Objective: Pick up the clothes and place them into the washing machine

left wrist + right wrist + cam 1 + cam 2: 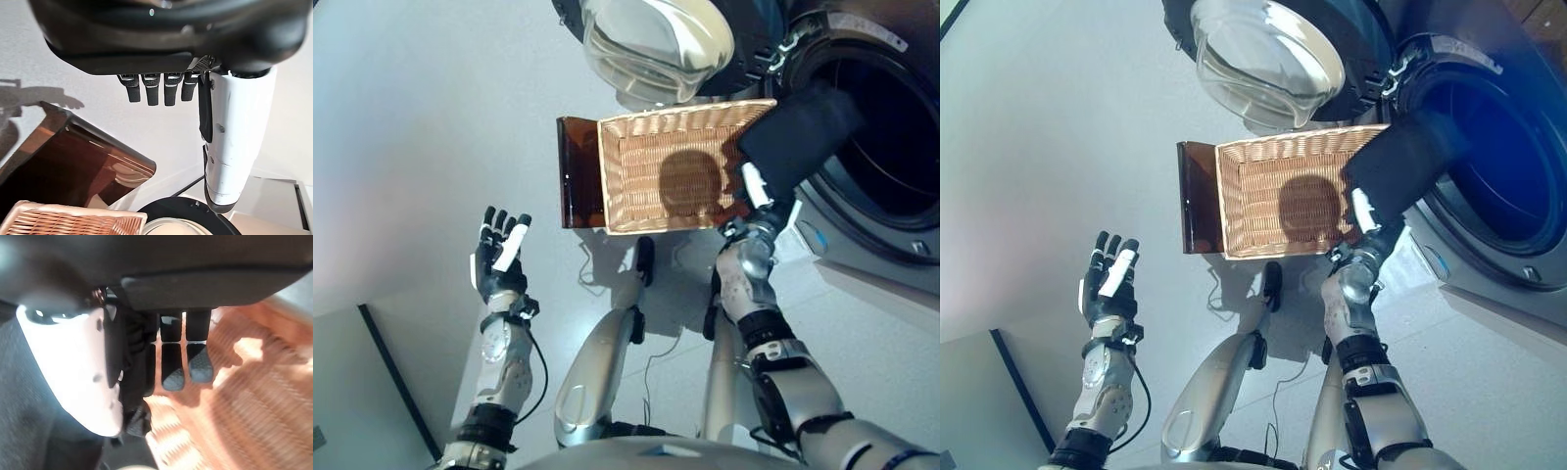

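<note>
Pinching a dark cloth (800, 134) between white-covered thumb and curled fingers, the right hand (759, 201) holds it at the lip of the washing machine's (891, 211) round opening, the soft, matte fabric draped over the right end of a wicker basket (646, 166). That basket is rectangular, tightly woven and tan, resting on a glossy brown stand (578, 171). Beyond it hangs the domed glass door (656, 44). Well off to the left, the left hand (499, 259) is raised with fingers spread straight, holding nothing.
</note>
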Controlling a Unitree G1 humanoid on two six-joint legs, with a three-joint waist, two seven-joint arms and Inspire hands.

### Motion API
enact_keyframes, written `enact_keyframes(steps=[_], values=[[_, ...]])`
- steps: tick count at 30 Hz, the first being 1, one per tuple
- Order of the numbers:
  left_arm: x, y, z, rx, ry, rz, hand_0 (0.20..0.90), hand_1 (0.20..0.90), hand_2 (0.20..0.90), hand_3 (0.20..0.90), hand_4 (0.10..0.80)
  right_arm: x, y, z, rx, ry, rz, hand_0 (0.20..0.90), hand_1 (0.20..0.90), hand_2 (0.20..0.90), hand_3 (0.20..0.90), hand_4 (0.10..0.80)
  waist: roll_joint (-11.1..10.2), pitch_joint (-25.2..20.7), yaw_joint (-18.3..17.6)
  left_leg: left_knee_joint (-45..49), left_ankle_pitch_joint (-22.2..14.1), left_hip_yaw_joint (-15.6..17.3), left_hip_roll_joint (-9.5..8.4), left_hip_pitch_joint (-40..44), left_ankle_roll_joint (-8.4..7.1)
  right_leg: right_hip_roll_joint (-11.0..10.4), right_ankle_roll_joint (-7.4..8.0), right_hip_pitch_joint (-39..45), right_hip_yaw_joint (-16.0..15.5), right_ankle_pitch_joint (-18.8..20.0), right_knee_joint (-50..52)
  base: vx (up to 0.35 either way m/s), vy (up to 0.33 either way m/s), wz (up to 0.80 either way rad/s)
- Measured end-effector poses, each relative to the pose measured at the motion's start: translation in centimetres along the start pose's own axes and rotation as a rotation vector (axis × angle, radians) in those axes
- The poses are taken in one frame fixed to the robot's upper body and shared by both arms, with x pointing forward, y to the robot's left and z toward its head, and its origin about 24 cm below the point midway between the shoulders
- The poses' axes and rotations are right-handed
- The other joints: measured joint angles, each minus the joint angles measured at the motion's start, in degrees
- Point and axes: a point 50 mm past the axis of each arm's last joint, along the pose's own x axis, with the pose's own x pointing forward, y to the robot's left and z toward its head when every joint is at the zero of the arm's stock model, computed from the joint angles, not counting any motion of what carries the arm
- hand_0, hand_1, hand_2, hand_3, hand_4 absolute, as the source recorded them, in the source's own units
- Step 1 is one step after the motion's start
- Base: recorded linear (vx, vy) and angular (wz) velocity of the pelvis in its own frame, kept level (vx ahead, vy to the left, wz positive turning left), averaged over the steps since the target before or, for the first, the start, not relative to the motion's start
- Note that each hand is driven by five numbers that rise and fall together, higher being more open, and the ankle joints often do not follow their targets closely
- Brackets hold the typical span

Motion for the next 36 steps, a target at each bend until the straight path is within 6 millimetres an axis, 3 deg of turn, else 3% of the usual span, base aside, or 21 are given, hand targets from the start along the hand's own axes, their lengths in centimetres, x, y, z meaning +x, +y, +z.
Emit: enact_keyframes(steps=[4,11,21,30,36], values=[[-0.4,0.4,-0.4,-0.009,0.024,0.01,0.9,0.9,0.9,0.9,0.8,-0.1,-0.2,0.1,0.173,0.031,-0.047,0.2,0.2,0.2,0.2,0.3,0.17,-0.12,-1.04,-0.36,-0.01,0.16,0.04,0.2,0.0,-0.14,0.01,-0.01,0.09,0.0,0.02,0.0,0.0,0.0],[-0.5,0.2,-0.6,-0.021,0.036,-0.013,0.9,0.9,0.9,0.9,0.8,0.8,-1.2,1.4,0.228,-0.012,-0.082,0.2,0.2,0.2,0.2,0.3,0.75,-0.53,-1.09,-0.85,-0.16,1.04,0.03,1.04,-0.01,-0.1,0.01,0.01,0.81,-0.04,0.24,0.008,-0.011,-0.06],[-1.0,0.6,-0.9,-0.015,0.05,-0.016,0.9,0.9,0.9,0.9,0.8,4.3,-5.3,6.2,0.178,-0.159,-0.224,0.2,0.2,0.2,0.2,0.3,2.45,-1.75,-1.07,-1.07,-0.26,1.22,0.0,1.0,0.11,-0.1,0.03,-0.15,0.97,-0.09,0.16,0.0,0.0,0.0],[-1.0,0.6,-0.9,-0.015,0.05,-0.021,0.9,0.9,0.9,0.9,0.8,5.7,-5.4,7.6,0.117,-0.154,-0.239,0.2,0.2,0.2,0.2,0.3,2.64,-1.88,-1.0,-1.33,-0.25,1.25,-0.09,0.99,0.09,-0.14,0.06,-0.23,0.98,-0.14,0.07,0.0,0.0,0.0],[-1.0,0.6,-0.9,-0.013,0.052,-0.04,0.9,0.9,0.9,0.9,0.8,8.3,-4.1,12.3,0.068,-0.218,-0.257,0.2,0.2,0.2,0.2,0.3,2.68,-1.91,-0.79,-1.45,-0.21,1.24,-0.27,0.99,0.1,-0.33,0.21,-0.25,0.99,-0.21,0.02,0.0,0.0,0.0]])
